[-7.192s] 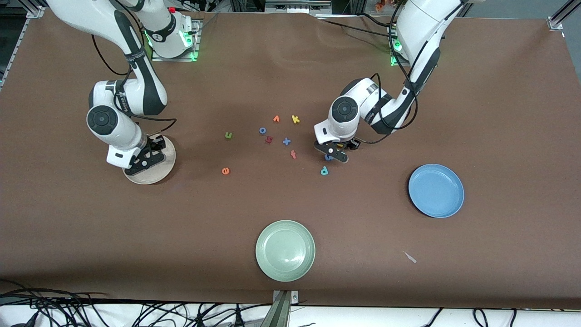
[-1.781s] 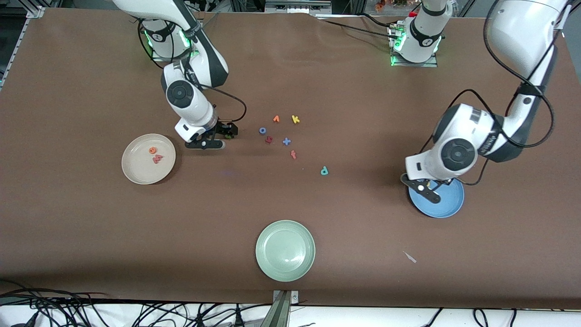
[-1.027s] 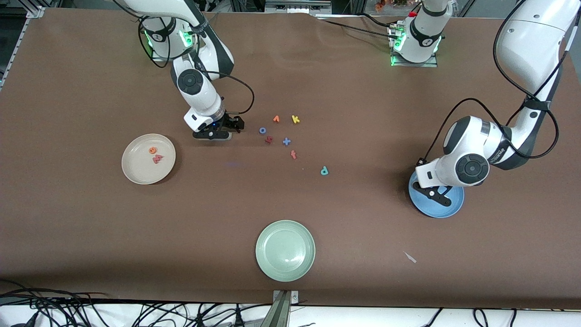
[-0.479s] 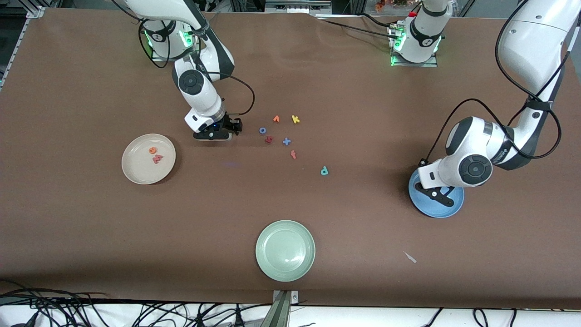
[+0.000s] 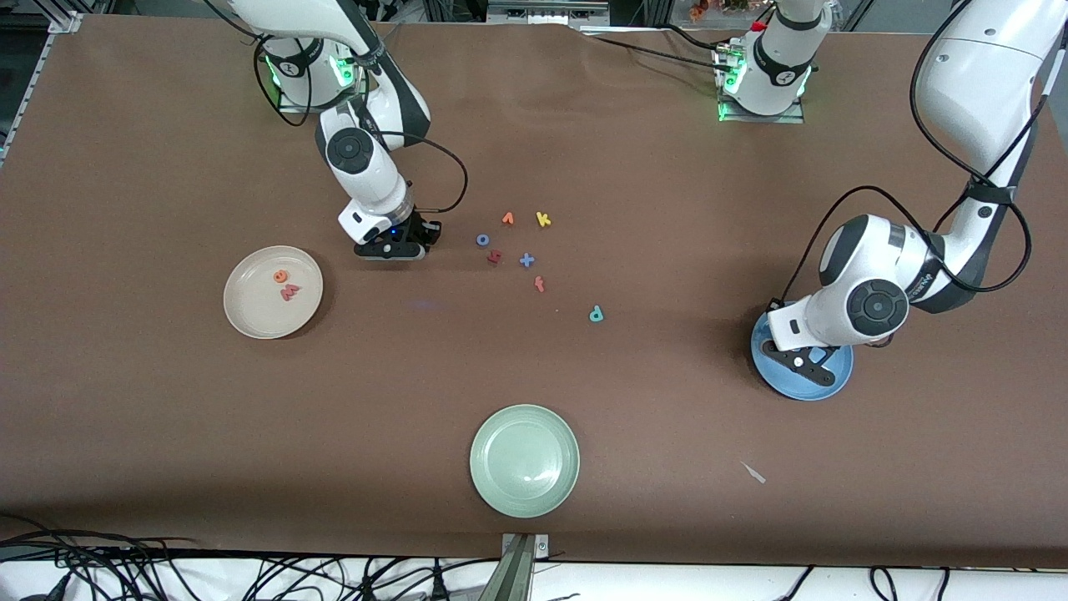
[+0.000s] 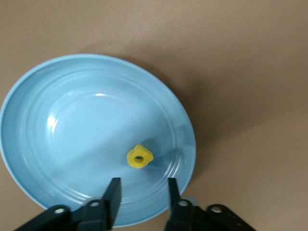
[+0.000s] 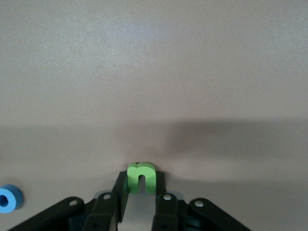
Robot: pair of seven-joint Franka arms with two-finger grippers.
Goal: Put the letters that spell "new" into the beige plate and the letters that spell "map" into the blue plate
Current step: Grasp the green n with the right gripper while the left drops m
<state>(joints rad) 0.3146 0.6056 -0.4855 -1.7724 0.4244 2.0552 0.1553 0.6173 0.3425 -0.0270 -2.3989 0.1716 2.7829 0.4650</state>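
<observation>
Here, your right gripper (image 7: 140, 192) is sitting low at the table between the beige plate (image 5: 242, 321) and the loose cluster of letters, its fingers (image 7: 119, 188) pinching the lime-green n (image 7: 141, 177), which is touching or just above the brown surface; the wrist view cannot tell you which. Your left gripper (image 6: 142, 195) is hanging over the blue plate (image 6: 33, 144) at the left arm's end of the table, its fingers (image 6: 113, 191) standing narrowly apart and gripping nothing, while the yellow a (image 6: 139, 157) is lying in that plate just clear of the fingertips. In the front view a blue piece (image 5: 818, 355) is showing in the blue plate beside that gripper, too hidden for you to read as a letter. The orange e (image 5: 280, 276) and the salmon w (image 5: 289, 291) are lying side by side in the beige plate. The teal p (image 5: 596, 315) is lying alone on the table, nearer the camera than the cluster and well apart from both plates. You are also seeing the leftover letters grouped mid-table: a blue o (image 5: 482, 239), a dark-red letter (image 5: 494, 257), an orange piece (image 5: 507, 219), a yellow k (image 5: 542, 219), a blue cross-shaped piece (image 5: 526, 260) and a red f (image 5: 539, 285). The pale green plate (image 5: 501, 476) is sitting nearest the camera, holding nothing.
</observation>
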